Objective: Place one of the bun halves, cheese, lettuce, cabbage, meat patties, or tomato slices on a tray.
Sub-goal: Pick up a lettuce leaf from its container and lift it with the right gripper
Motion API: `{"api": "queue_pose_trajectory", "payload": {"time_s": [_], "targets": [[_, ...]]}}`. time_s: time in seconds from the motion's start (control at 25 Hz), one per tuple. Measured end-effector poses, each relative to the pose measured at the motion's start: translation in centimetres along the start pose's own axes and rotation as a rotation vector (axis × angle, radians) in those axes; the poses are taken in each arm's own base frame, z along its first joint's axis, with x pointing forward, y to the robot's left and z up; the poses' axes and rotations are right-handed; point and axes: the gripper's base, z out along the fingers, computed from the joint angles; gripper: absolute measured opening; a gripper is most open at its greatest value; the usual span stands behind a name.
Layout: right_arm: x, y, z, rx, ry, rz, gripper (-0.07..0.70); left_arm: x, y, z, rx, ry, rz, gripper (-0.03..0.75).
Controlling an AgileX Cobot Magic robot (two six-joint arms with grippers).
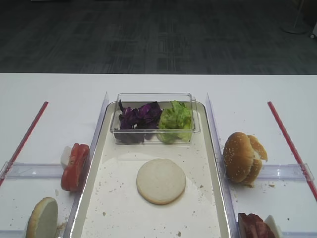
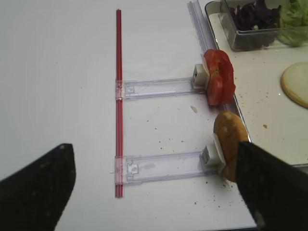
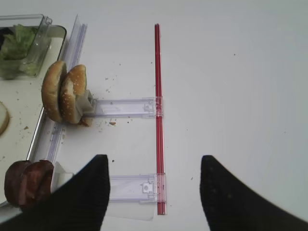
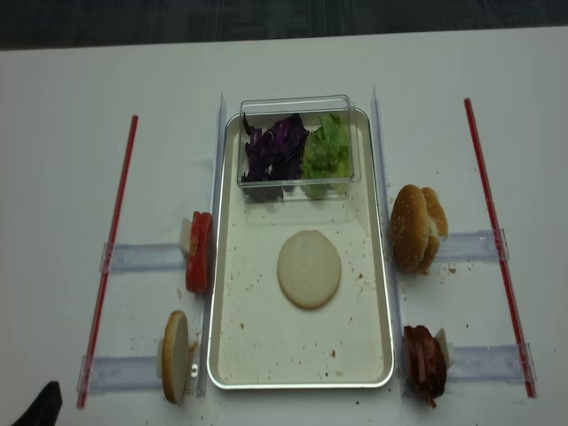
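A pale bun half (image 1: 161,181) already lies flat in the middle of the tray (image 1: 214,163), so I judge the next layer is what I'm after, and the lettuce (image 1: 175,121) looks the likeliest pick: it sits in the right half of the clear plastic box (image 1: 154,98) at the far end of the tray, with the purple cabbage (image 1: 140,116) just beside it on the left. What matters for my reach is the side: the lettuce lies toward the right rim, so the right arm seems the nearer one. From the right wrist view the right pincer (image 3: 154,190) hangs over bare bench outside the tray, its two dark fingers (image 3: 86,192) standing well apart with nothing between them, and the lettuce (image 3: 19,41) shows up far forward and to the left of it, past the sesame bun domes (image 3: 65,94) standing on edge in their clear holder. So I'd have to travel forward and inward across the tray rim, clearing those domes. The left pincer (image 2: 154,185) is likewise spread wide and empty, hanging over the bench left of the tomato slices (image 2: 219,77); the cabbage would be its closer target. The box wall is low, but I'd come down from above.
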Motion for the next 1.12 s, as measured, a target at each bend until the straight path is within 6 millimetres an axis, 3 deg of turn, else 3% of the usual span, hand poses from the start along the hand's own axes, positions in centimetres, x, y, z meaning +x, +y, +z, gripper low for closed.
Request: {"api": "queue_pose_trajectory", "payload": {"time_s": [0.2, 0.52, 0.88, 1.12], "targets": [[-1.1, 0.0, 1.9, 0.006, 0.153, 0.004, 0.447, 0.0, 0.0, 0.0, 0.0, 0.0, 0.0, 0.618], [-2.6, -0.1, 6.6, 0.015, 0.477, 0.017, 0.447, 0.0, 0.0, 0.0, 0.0, 0.0, 0.0, 0.618], [-2.5, 0.0, 10.9, 0.005, 0.758, 0.034, 0.447, 0.0, 0.0, 0.0, 0.0, 0.0, 0.0, 0.618], [-2.3, 0.0, 12.3, 0.003, 0.846, 0.043, 0.447, 0.0, 0.0, 0.0, 0.0, 0.0, 0.0, 0.618]]}}
